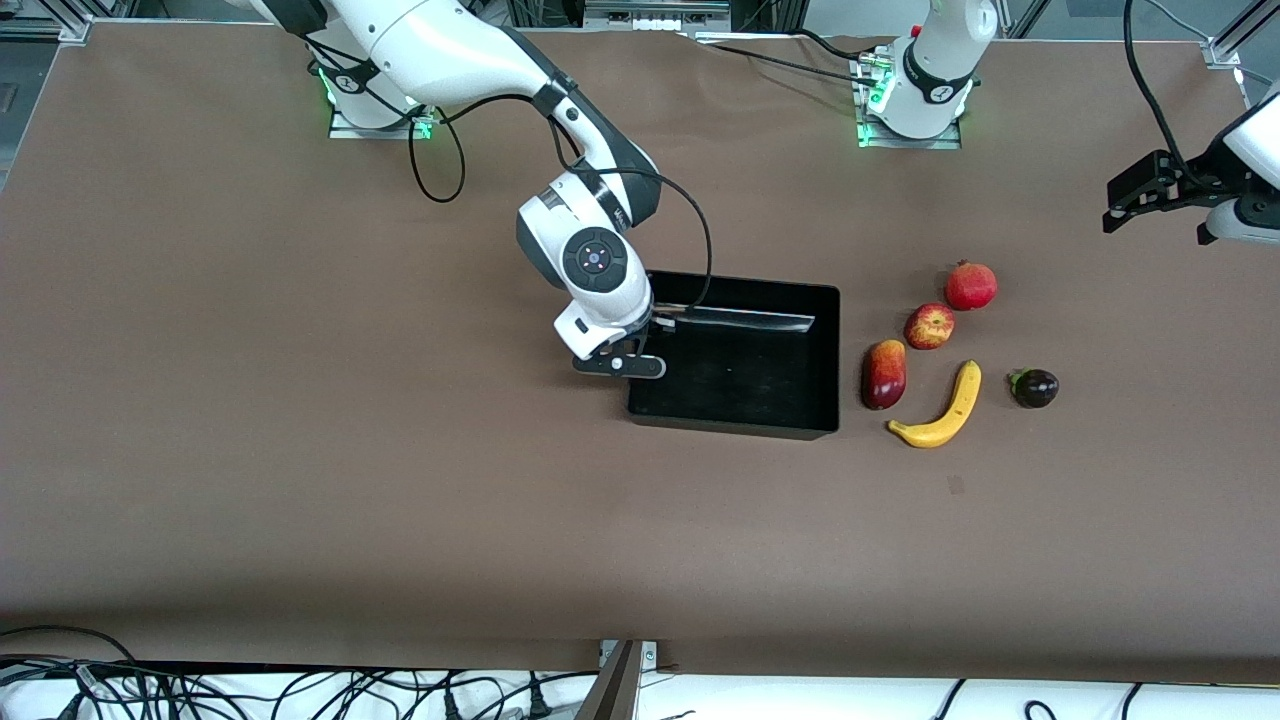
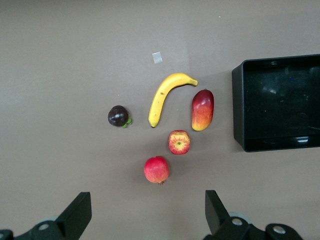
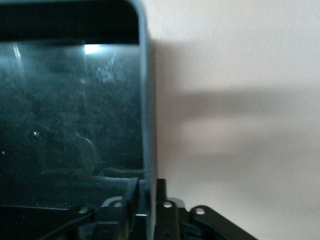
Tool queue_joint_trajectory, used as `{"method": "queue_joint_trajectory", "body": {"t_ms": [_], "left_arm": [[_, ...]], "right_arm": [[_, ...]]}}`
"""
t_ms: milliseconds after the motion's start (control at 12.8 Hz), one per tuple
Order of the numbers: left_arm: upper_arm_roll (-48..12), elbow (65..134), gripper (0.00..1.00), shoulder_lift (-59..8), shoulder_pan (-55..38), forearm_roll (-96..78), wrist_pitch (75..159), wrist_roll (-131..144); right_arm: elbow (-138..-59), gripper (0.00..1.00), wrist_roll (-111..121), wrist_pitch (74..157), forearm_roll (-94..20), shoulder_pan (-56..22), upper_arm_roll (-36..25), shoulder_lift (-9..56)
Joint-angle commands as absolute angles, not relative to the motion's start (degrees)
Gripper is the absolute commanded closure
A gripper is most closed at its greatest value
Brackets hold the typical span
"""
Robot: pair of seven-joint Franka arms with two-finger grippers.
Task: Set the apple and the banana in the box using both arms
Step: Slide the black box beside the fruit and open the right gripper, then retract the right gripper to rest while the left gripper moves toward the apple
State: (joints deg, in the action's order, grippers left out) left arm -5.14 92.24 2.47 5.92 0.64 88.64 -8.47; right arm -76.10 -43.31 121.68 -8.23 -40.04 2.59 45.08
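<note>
The black box (image 1: 826, 360) lies mid-table and is empty. My right gripper (image 1: 640, 352) is shut on the box's wall at the end toward the right arm; in the right wrist view the wall (image 3: 147, 100) runs between the closed fingers of that gripper (image 3: 150, 187). The apple (image 1: 929, 326) and the banana (image 1: 945, 410) lie on the table beside the box, toward the left arm's end. My left gripper (image 1: 1120, 205) is open and empty, up over the table's left-arm end. The left wrist view shows the apple (image 2: 179, 142), banana (image 2: 165, 95), box (image 2: 239, 110) and that gripper (image 2: 146, 200).
A uniformly red round fruit (image 1: 971, 285) lies beside the apple, farther from the front camera. An oblong dark-red-and-orange fruit (image 1: 884, 373) lies between the box and the banana. A small dark purple fruit (image 1: 1035, 387) lies beside the banana, toward the left arm's end.
</note>
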Motion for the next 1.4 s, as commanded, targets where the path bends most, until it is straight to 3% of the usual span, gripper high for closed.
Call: {"method": "queue_joint_trajectory", "body": {"t_ms": [0,234,468,702,937,1093,1327], "left_arm": [[-5.0,90.3,0.00,1.4,6.0,-0.7,87.8,-8.3],[-5.1,90.3,0.00,0.0,5.9,-0.5,88.4,-8.3],[-5.7,90.3,0.00,-1.5,5.7,-0.4,88.7,-9.0],[-5.8,90.8,0.00,-1.8,5.7,-0.6,87.7,-9.8],[-5.8,91.3,0.00,-5.3,5.5,-0.8,87.8,-9.7],[-5.8,91.5,0.00,-8.0,5.5,-0.8,88.4,-9.2],[-6.8,99.6,0.00,-7.1,4.9,-0.4,96.0,-8.8]], "right_arm": [[-75.6,0.00,-41.9,119.5,-8.4,-36.4,2.7,39.5],[-75.6,0.00,-33.2,108.2,-7.7,-32.0,-0.6,31.6],[-75.8,0.00,-27.1,94.3,-7.4,-31.5,-11.7,26.4],[-75.4,0.00,-10.9,93.9,-7.8,-28.5,-19.6,23.7],[-83.6,0.00,3.0,95.1,-6.3,-18.8,-17.4,15.2],[-90.8,0.00,4.5,97.9,-4.0,-10.4,-10.7,8.6],[-105.3,0.00,4.5,104.5,2.8,-1.5,-2.5,-1.6]]}}
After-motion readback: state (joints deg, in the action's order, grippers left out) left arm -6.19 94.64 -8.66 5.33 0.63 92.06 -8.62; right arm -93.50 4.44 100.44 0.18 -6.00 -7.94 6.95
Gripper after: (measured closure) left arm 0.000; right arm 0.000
